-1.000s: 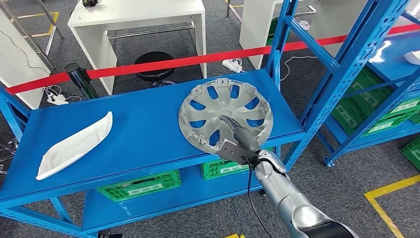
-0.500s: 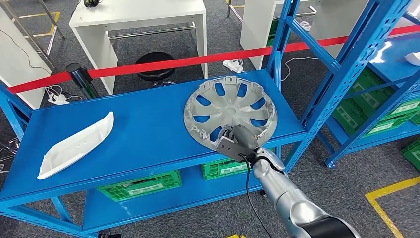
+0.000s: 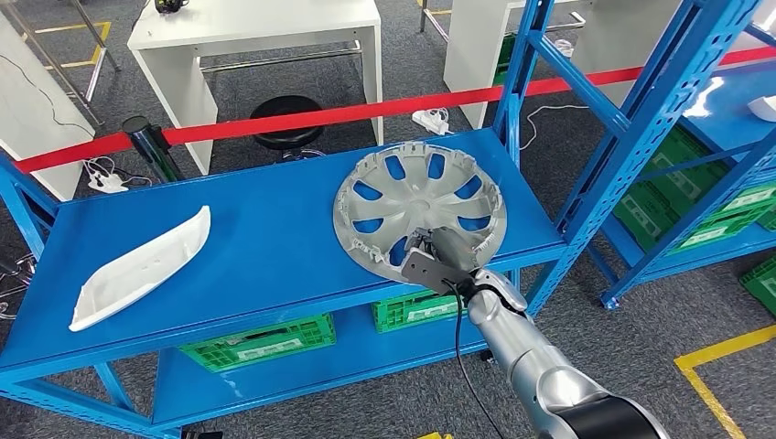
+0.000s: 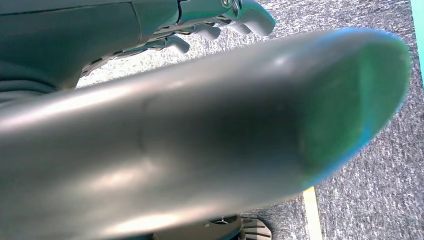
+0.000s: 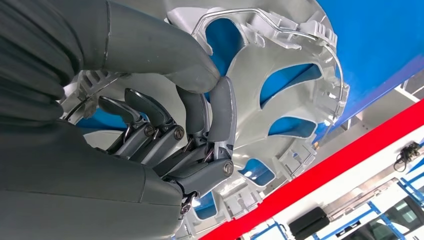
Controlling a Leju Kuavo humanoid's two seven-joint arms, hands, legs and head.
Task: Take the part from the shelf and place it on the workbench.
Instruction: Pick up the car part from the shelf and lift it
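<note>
The right hand (image 3: 428, 265) is closed on nothing over the near part of the grey hubcap (image 3: 416, 206), which is sitting on the blue shelf (image 3: 256, 247), toward its right end and close to the front edge. In the right wrist view the thick thumb is meeting the darker fingers (image 5: 200, 125) in front of the hubcap, with nothing pinched between them. Compared with a second ago the hand is no longer reaching across the spokes toward the hub; it is now sitting back at the near edge, and the hubcap is lying slightly differently, its far side seeming to tip up off the shelf half a second ago and now looking a little flatter again. That is reading as the part being shifted rather than lifted: the part is probably still bearing on the shelf, though contact under it is hard to judge. The left hand (image 4: 220, 20) is showing at the edge of the left wrist view with its fingers open and holding nothing. A white curved panel (image 3: 137, 270) is lying well apart at the left end of the shelf, untouched. The white desk (image 3: 252, 27) is standing beyond the red barrier tape (image 3: 302, 117). The carrying and placing are still waiting to be done.
</note>
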